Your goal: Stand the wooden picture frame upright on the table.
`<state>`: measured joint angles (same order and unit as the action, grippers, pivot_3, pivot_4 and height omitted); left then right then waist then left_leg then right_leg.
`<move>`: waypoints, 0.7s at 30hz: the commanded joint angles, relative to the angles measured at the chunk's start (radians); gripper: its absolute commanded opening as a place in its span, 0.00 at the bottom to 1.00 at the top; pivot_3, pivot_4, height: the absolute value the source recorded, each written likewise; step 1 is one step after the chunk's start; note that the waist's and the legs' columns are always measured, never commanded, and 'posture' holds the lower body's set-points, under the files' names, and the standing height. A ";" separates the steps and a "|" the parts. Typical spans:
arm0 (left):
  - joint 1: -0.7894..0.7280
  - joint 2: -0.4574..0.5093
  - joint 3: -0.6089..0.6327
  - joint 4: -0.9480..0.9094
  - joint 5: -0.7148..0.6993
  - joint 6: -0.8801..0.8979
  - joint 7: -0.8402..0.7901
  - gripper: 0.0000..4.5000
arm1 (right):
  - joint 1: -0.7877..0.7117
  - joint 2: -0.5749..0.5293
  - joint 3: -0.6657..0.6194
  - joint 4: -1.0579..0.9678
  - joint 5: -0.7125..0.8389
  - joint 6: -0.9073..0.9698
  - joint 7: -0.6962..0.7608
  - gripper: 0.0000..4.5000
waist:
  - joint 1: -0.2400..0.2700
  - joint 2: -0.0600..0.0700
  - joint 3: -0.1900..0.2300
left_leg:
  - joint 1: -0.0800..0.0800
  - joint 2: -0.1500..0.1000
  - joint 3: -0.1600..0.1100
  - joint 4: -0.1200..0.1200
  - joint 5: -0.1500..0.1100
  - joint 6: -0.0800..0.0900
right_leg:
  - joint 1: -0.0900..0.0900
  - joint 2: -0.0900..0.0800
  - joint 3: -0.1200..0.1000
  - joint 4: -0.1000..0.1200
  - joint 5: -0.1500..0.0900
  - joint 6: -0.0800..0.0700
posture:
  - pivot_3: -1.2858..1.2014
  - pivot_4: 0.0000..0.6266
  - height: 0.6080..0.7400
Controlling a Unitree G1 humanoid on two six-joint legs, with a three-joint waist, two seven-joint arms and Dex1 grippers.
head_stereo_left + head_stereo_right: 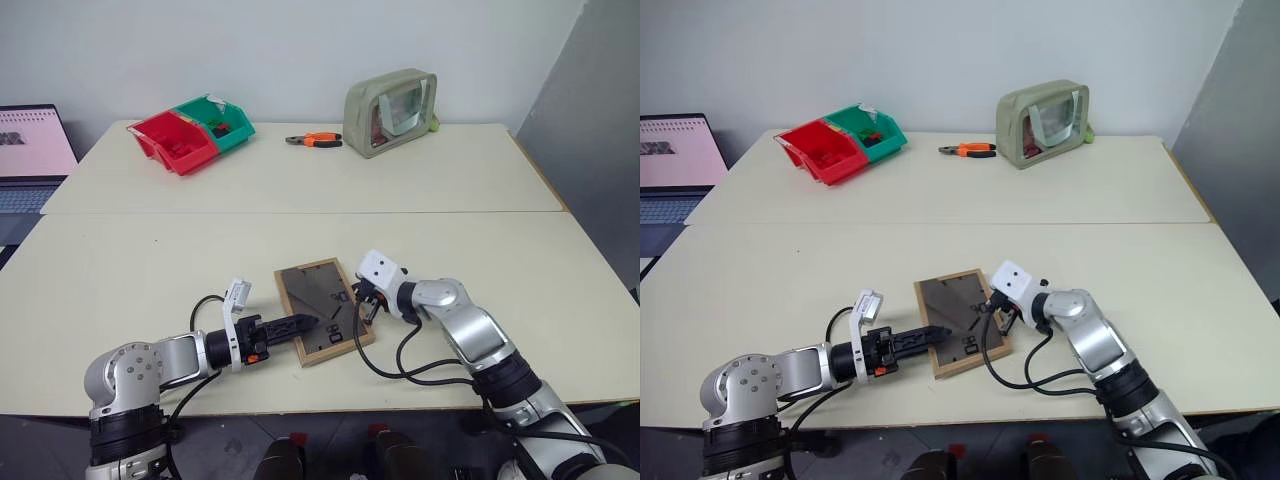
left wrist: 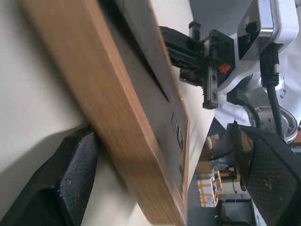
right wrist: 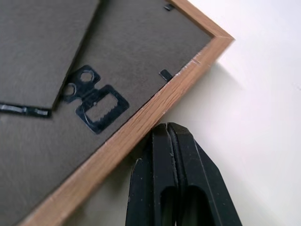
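Near the table's (image 1: 120, 270) front edge, the wooden picture frame (image 1: 322, 309) is lying back-up. At its nine o'clock the left gripper (image 1: 300, 325) is gaping wide around its edge; at three o'clock the right gripper (image 1: 366, 306) is pressing, fingers together. At eleven o'clock, red and green bins (image 1: 190, 134) are holding small parts.

The picture frame (image 1: 322, 310) lies back-up on the bench (image 1: 300, 190), so its front is hidden. A laptop (image 1: 30, 160) at the far left is cut off by the edge. The contents of the red bin (image 1: 175, 142) and green bin (image 1: 222, 122) are too small to tell.
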<state>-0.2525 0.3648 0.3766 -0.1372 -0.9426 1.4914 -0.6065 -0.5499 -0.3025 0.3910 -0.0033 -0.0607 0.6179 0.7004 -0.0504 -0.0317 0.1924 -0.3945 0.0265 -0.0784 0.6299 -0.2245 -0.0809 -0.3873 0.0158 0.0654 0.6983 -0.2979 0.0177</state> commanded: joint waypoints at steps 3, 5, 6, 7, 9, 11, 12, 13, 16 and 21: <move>0.019 -0.057 -0.028 -0.016 -0.021 0.019 0.048 0.99 | 0.004 0.009 -0.002 -0.048 0.008 0.024 -0.012 0.00 | 0.003 0.000 -0.001 | 0.000 -0.001 0.000 0.000 0.000 0.000 | 0.000 0.000 0.000 -0.001 0.001 0.001 | 0.52 0.24 1.00; 0.023 -0.063 -0.045 -0.031 -0.020 0.014 0.052 0.99 | 0.004 0.013 -0.001 -0.047 0.009 0.029 -0.016 0.00 | 0.003 0.000 -0.001 | 0.000 -0.001 0.000 0.000 0.000 0.000 | 0.001 0.000 0.000 -0.001 0.001 0.002 | 0.52 0.24 1.00; 0.027 -0.071 -0.041 -0.042 -0.033 0.018 0.050 0.99 | 0.003 0.014 -0.001 -0.046 0.009 0.031 -0.017 0.00 | 0.003 0.000 -0.001 | 0.000 -0.001 0.000 0.000 0.000 0.000 | 0.001 0.000 0.000 -0.001 0.001 0.002 | 0.52 0.24 1.00; 0.029 -0.076 -0.037 -0.049 -0.042 0.021 0.049 0.99 | 0.003 0.014 -0.002 -0.046 0.009 0.032 -0.018 0.00 | 0.003 0.000 -0.001 | 0.000 -0.001 0.000 0.000 0.000 0.000 | 0.000 0.000 0.000 -0.001 0.001 0.002 | 0.52 0.24 1.00; 0.043 -0.074 -0.042 -0.071 -0.050 0.014 0.050 0.91 | 0.003 0.014 -0.003 -0.045 0.010 0.032 -0.020 0.00 | 0.002 0.000 -0.001 | 0.000 -0.001 0.000 0.000 0.000 0.000 | 0.000 0.000 0.000 -0.001 0.001 0.002 | 0.52 0.24 1.00; 0.055 -0.070 -0.045 -0.083 -0.059 0.004 0.044 0.85 | 0.001 0.012 -0.005 -0.041 0.010 0.029 -0.021 0.00 | 0.001 0.000 -0.001 | -0.001 -0.001 0.000 0.000 0.000 0.000 | 0.000 0.000 0.000 -0.001 0.001 0.002 | 0.52 0.24 1.00; 0.059 -0.067 -0.048 -0.088 -0.063 -0.001 0.042 0.79 | 0.000 0.012 -0.006 -0.039 0.010 0.028 -0.021 0.00 | 0.000 0.000 -0.001 | -0.001 -0.001 0.000 0.000 0.000 0.000 | 0.000 0.000 0.000 -0.001 0.001 0.002 | 0.52 0.24 1.00; 0.061 -0.071 -0.042 -0.084 -0.067 -0.005 0.047 0.76 | -0.001 0.012 -0.006 -0.037 0.009 0.027 -0.022 0.00 | 0.000 0.000 -0.001 | -0.001 -0.001 0.000 0.000 0.000 0.000 | 0.000 0.000 0.000 -0.001 0.001 0.002 | 0.52 0.24 1.00; 0.055 -0.077 -0.033 -0.073 -0.073 -0.015 0.060 0.63 | -0.003 0.012 -0.007 -0.037 0.011 0.027 -0.024 0.00 | 0.000 0.000 -0.001 | -0.001 -0.001 0.000 0.000 0.000 0.000 | -0.001 0.000 0.000 -0.001 0.001 0.002 | 0.52 0.24 1.00; 0.032 -0.070 -0.006 -0.079 -0.094 -0.032 0.074 0.41 | -0.011 -0.002 -0.035 -0.058 0.019 0.035 -0.026 0.00 | 0.000 0.000 0.000 | -0.002 -0.001 0.000 0.000 0.000 0.000 | -0.001 0.000 0.000 -0.002 0.000 0.003 | 0.52 0.24 1.00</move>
<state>-0.2030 0.2936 0.3428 -0.1937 -0.9914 1.4738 -0.5326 -0.5484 -0.2934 0.3868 -0.0174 -0.0562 0.6477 0.6752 -0.0505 -0.0317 0.1919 -0.3964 0.0258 -0.0784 0.6298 -0.2246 -0.0808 -0.3882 0.0157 0.0654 0.6967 -0.2977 0.0205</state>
